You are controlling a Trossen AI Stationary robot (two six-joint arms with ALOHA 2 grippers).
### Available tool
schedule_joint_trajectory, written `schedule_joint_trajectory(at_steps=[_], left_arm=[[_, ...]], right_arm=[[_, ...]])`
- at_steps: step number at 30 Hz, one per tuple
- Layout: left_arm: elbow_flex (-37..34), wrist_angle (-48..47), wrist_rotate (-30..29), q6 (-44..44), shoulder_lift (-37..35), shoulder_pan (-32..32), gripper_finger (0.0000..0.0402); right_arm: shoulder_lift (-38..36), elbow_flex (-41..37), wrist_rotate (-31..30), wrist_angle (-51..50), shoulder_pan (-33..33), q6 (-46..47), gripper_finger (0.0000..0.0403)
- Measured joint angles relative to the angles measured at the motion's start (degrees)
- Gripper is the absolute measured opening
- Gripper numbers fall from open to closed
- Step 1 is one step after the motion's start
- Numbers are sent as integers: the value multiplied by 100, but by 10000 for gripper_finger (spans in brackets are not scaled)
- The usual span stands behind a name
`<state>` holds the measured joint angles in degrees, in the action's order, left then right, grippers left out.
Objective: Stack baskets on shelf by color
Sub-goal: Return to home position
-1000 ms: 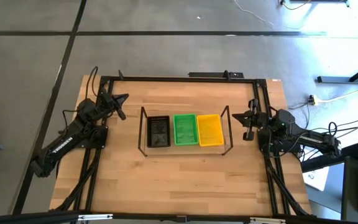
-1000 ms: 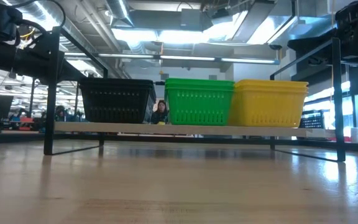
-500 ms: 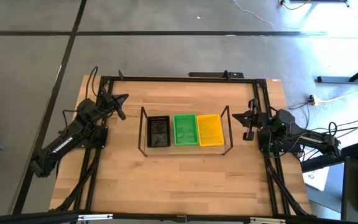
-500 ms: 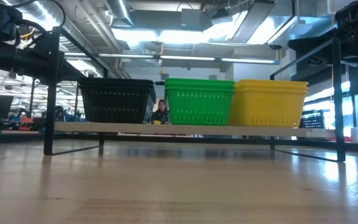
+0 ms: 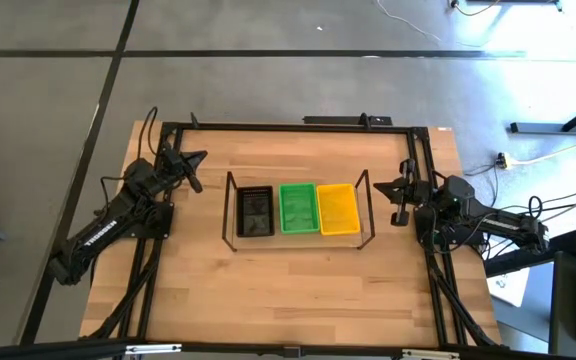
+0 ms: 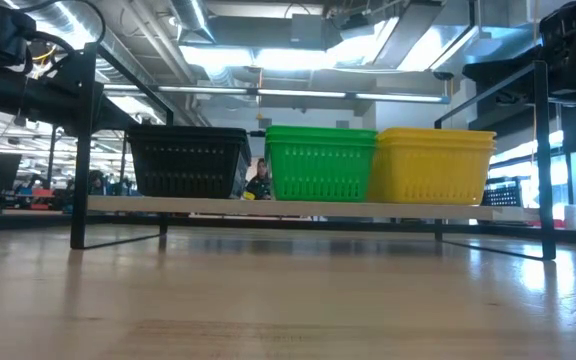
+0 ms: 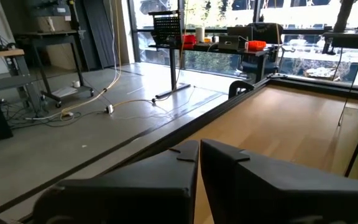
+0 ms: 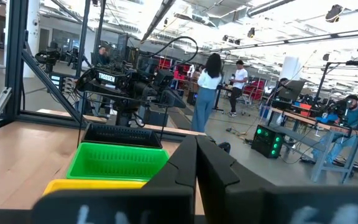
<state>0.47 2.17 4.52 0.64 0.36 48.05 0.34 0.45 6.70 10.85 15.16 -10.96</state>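
Observation:
The black baskets (image 5: 256, 211), green baskets (image 5: 298, 207) and yellow baskets (image 5: 338, 208) stand side by side on the light wood base of the wire shelf (image 5: 230, 214); in the low view black (image 6: 188, 160), green (image 6: 320, 162) and yellow (image 6: 430, 165) rest bottom down on the shelf board (image 6: 288, 207). My left gripper (image 5: 197, 166) is shut and hangs left of the shelf, near the table's far left. My right gripper (image 5: 400, 197) is shut, right of the shelf. In their wrist views the left fingers (image 7: 199, 155) and right fingers (image 8: 196, 152) are closed on nothing.
A black metal frame (image 5: 298, 127) runs around the tabletop. Bare wood (image 5: 288, 290) lies between the shelf and the near edge. People stand in the room beyond the table (image 8: 207, 90).

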Motion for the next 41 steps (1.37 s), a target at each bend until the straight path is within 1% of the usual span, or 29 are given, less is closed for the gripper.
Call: schedule_joint_trajectory(at_steps=[8, 22, 35, 41], left_arm=[[0, 0, 2, 0, 0, 0, 1], [0, 2, 2, 0, 0, 0, 16], [0, 0, 2, 0, 0, 2, 1], [0, 2, 2, 0, 0, 2, 6]], right_arm=[[0, 0, -1, 0, 0, 0, 6], [0, 2, 0, 0, 0, 0, 6], [2, 2, -2, 0, 0, -1, 6], [1, 2, -2, 0, 0, 0, 6]])
